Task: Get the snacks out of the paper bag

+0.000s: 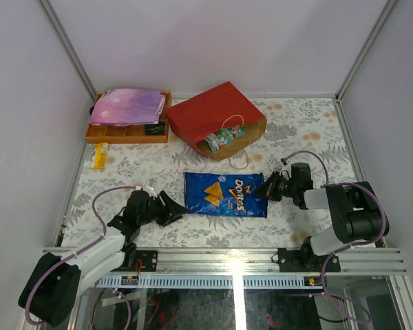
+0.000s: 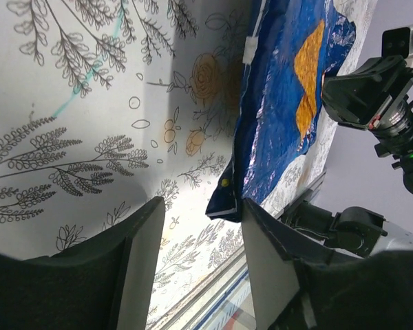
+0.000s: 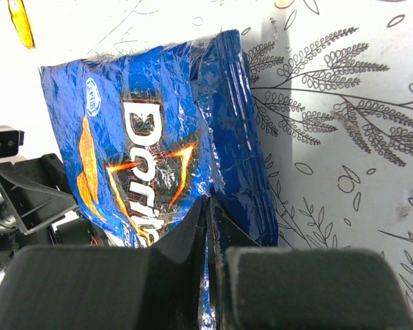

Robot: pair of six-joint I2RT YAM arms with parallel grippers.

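Note:
The red paper bag [image 1: 210, 113] lies on its side at the back, its mouth facing the front. Small glossy snacks [image 1: 224, 139], green and pink, show in that mouth. The blue Doritos bag [image 1: 225, 194] lies flat on the table in front of it. My right gripper [image 1: 267, 187] is shut on its right edge; in the right wrist view the foil [image 3: 151, 137] is pinched between the closed gripper [image 3: 208, 203]. My left gripper [image 1: 179, 206] stands open at the bag's left edge. In the left wrist view a corner of the bag [image 2: 224, 199] lies beside one finger, ungripped.
An orange compartment tray [image 1: 127, 132] stands at the back left with a pink-purple starry pouch [image 1: 127, 104] on it. A small orange-yellow packet [image 1: 100, 155] lies on the table in front of the tray. Walls close the table on three sides.

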